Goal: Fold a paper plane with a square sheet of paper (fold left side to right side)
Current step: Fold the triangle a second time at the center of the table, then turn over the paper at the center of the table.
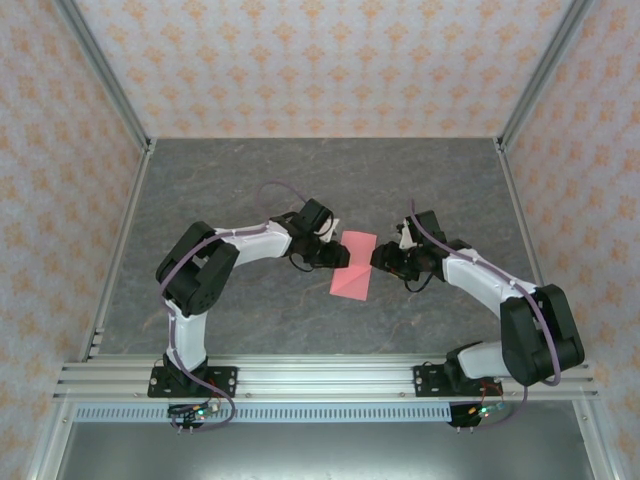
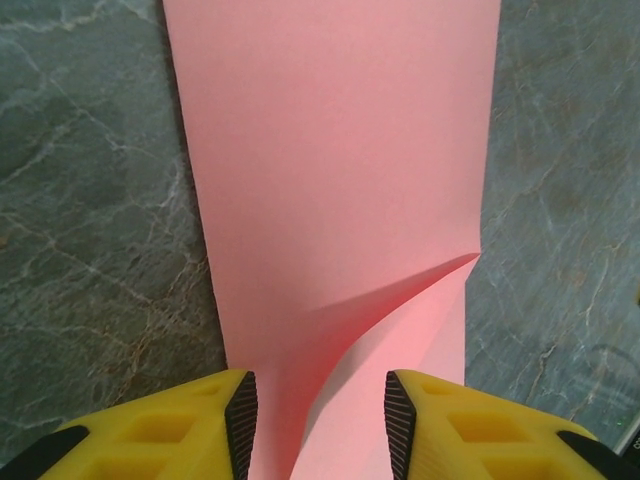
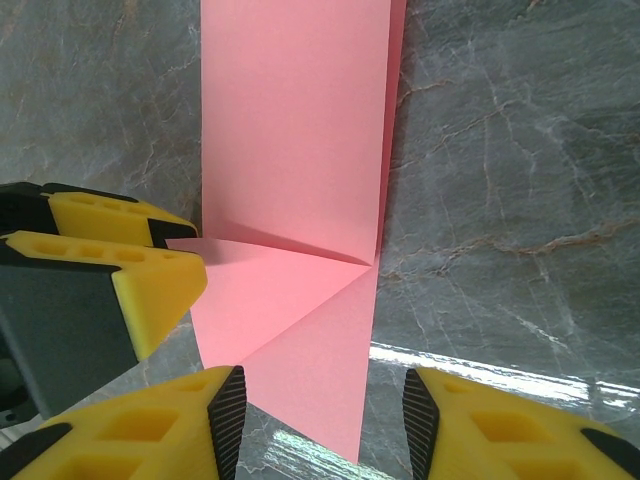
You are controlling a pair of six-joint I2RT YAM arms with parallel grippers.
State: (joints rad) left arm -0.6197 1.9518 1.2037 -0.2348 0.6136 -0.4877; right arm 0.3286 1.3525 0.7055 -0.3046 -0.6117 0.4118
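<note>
The square sheet of paper (image 1: 354,265) lies mid-table as a salmon-pink strip, folded in half lengthwise. My left gripper (image 1: 337,256) is at its upper left edge and my right gripper (image 1: 384,260) at its upper right edge, facing each other. In the left wrist view the paper (image 2: 330,150) has a corner flap curling up between the open jaws of the left gripper (image 2: 320,425), and the pads stand clear of it. In the right wrist view the paper (image 3: 290,130) shows a creased triangular corner beneath the open right gripper (image 3: 322,420), with the left gripper's yellow fingers (image 3: 150,285) beside it.
The grey marbled tabletop (image 1: 250,170) is walled by patterned panels and aluminium posts. A rail (image 1: 320,378) carrying both arm bases runs along the near edge. Bare table surrounds the paper on all sides.
</note>
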